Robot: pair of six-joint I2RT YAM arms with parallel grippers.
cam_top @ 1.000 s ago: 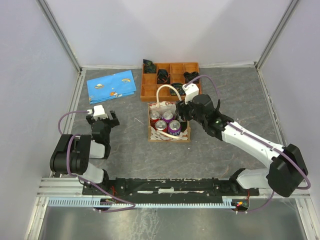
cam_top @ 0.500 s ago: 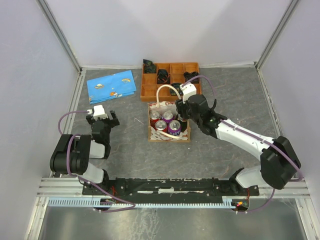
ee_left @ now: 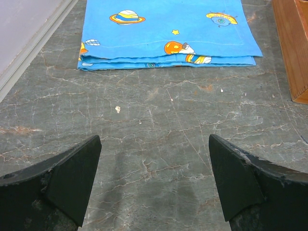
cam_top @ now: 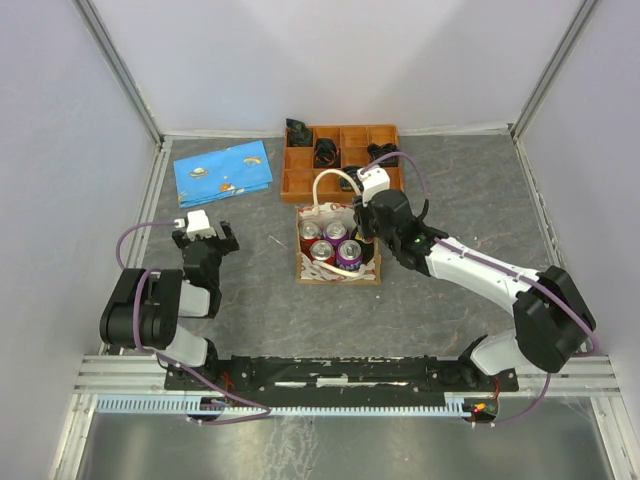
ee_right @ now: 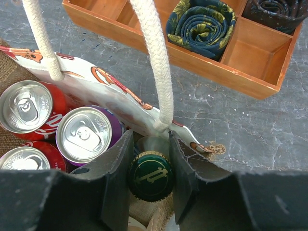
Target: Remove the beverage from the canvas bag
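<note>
The bottle stands upright in the far right corner of the bag, crowded by the cans, so only its green cap offers a hold. My right gripper reaches in at a shallow slant beside a handle, fingers pinching the bottle at the cap (jaws pressed on both sides). My left gripper hovers spread over the table's left side, idle.

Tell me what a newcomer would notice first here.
The right pincer, clamped on a green-capped bottle in a corner of the canvas bag, beside soda cans. Behind it sits an orange tray of rolled ties; the left pincer hangs open near a blue cloth.
</note>
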